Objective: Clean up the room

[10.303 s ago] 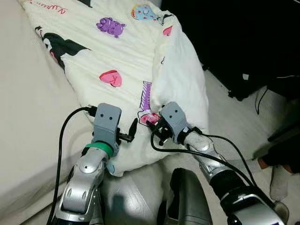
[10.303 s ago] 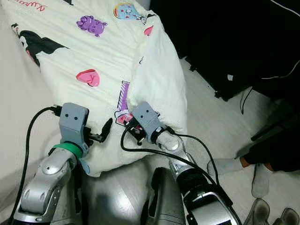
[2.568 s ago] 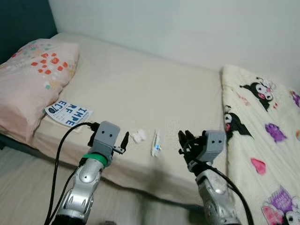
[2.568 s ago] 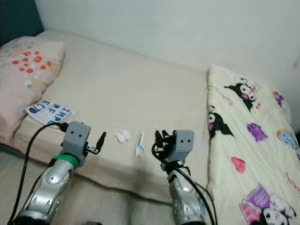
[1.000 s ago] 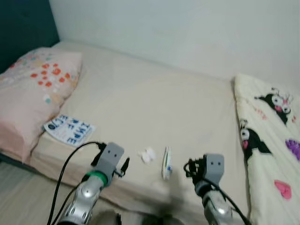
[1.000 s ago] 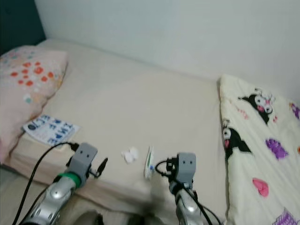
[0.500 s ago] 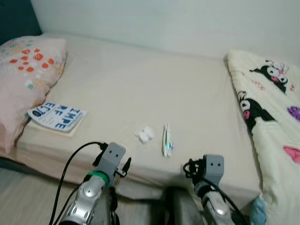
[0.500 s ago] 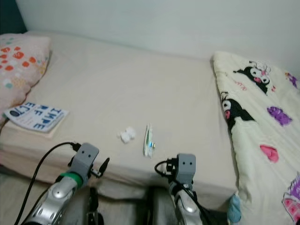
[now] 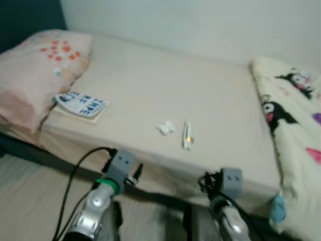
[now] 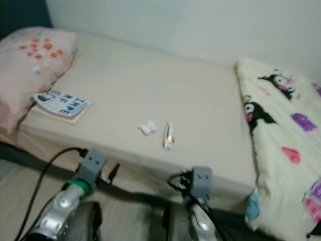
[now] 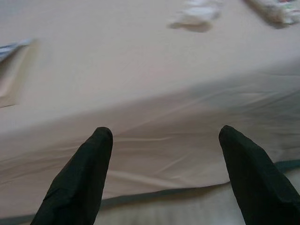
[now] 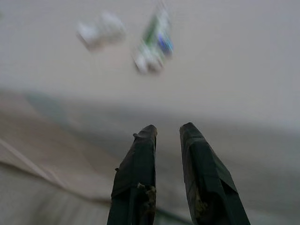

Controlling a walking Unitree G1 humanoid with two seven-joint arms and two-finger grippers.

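A crumpled white tissue (image 9: 165, 127) and a small white tube with green print (image 9: 187, 134) lie side by side near the front edge of the beige bed (image 9: 150, 85). My left gripper (image 11: 164, 131) is open and empty, low in front of the mattress side, left of the tissue (image 11: 197, 11). My right gripper (image 12: 168, 127) is open with nothing in it, below the bed edge and pointing up toward the tube (image 12: 152, 44) and tissue (image 12: 101, 32). Both grippers are short of the two items.
A blue-lettered booklet (image 9: 82, 104) lies by a pink flowered pillow (image 9: 40, 70) at the bed's left end. A cream blanket with cartoon figures (image 9: 296, 115) covers the right end and hangs over the edge. Pale floor (image 9: 30, 201) shows at the lower left.
The whole picture has shifted and blurred as the camera moved. The bed's front edge now sits higher in view, and both grippers are below it instead of level with it.
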